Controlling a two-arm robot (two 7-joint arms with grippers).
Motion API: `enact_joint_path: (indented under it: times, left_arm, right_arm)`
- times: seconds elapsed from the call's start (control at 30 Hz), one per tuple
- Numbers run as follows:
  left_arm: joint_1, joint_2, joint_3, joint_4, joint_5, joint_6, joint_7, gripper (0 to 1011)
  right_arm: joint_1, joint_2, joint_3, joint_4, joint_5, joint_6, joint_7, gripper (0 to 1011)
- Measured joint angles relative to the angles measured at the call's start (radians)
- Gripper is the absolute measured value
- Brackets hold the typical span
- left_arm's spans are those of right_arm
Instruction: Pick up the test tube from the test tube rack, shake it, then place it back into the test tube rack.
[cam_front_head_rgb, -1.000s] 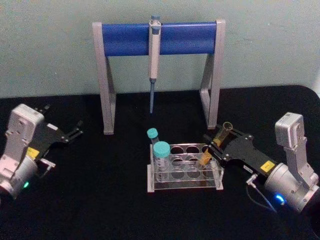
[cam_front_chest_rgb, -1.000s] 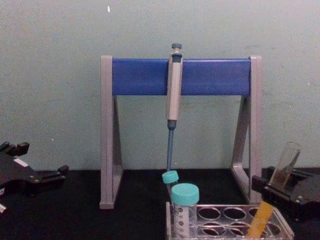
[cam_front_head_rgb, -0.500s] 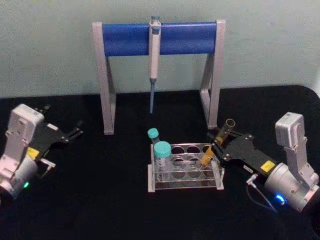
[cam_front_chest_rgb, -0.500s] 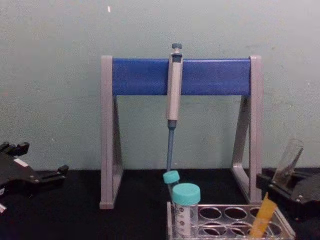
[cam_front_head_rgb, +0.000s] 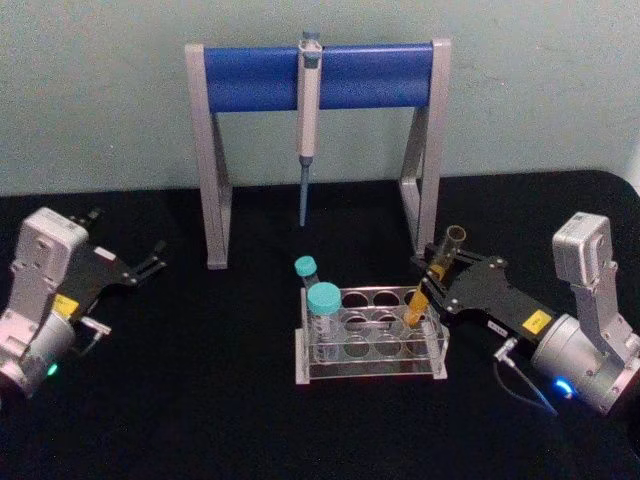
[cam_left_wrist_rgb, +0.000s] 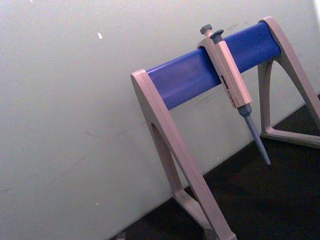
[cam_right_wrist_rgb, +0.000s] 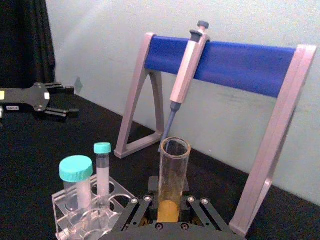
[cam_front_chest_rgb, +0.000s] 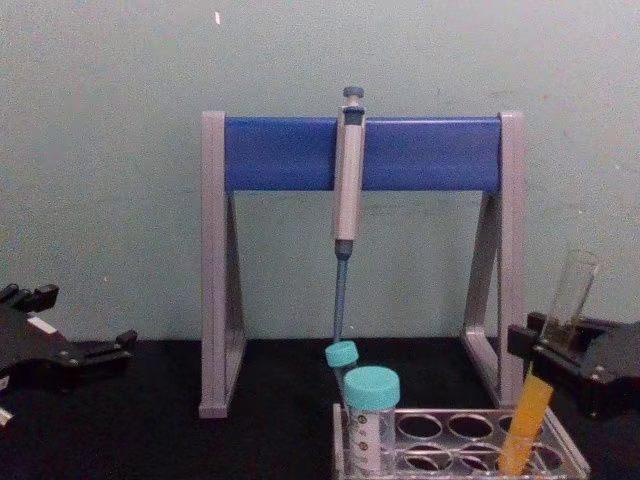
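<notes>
- The right gripper is at the right end of the test tube rack, and its jaws are clamped on the test tube. In the right wrist view the glass stands between the two jaws, one pressed to each side.
- The test tube is tilted, with its open top leaning away from the rack towards the right-hand leg of the pipette stand. Its orange-yellow lower end sits in or just over a hole in the rack's right-most column; I cannot tell which row.
- My reading is that the tube is grasped but not clear of the rack. This is the start of lifting out, and the shake is still to come.
- The raise, the shake and the return all remain.
- The left gripper is parked well off on the left of the black counter, with its jaws apart and empty.
- Two teal-capped tubes stand in the rack's left end, and a pipette hangs on the stand.
- Each gripper body carries a small yellow sticker, and the left one also shows a white label in the right wrist view. The print on all of them is too small to read, and no brand shows on the pipette or rack.
</notes>
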Motion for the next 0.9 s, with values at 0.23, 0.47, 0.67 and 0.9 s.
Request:
enact_joint_path:
  times: [0.23,0.47,0.67,0.9]
  left_arm:
    - [0.0,0.0,0.0,0.0,0.0,0.0,0.0,1001]
    - [0.0,0.0,0.0,0.0,0.0,0.0,0.0,1001]
    - [0.0,0.0,0.0,0.0,0.0,0.0,0.0,1001]
    - [0.0,0.0,0.0,0.0,0.0,0.0,0.0,1001]
  right_arm:
    - [0.001,0.012,0.0,-0.032,-0.005,0.011,-0.001,226]
    - [-0.001,0.023,0.009,-0.067,-0.006,0.018,-0.005,226]
    - [-0.009,0.032,0.022,-0.098,0.0,0.02,-0.009,226]
    - [-0.021,0.042,0.037,-0.132,0.027,0.027,-0.005,226]
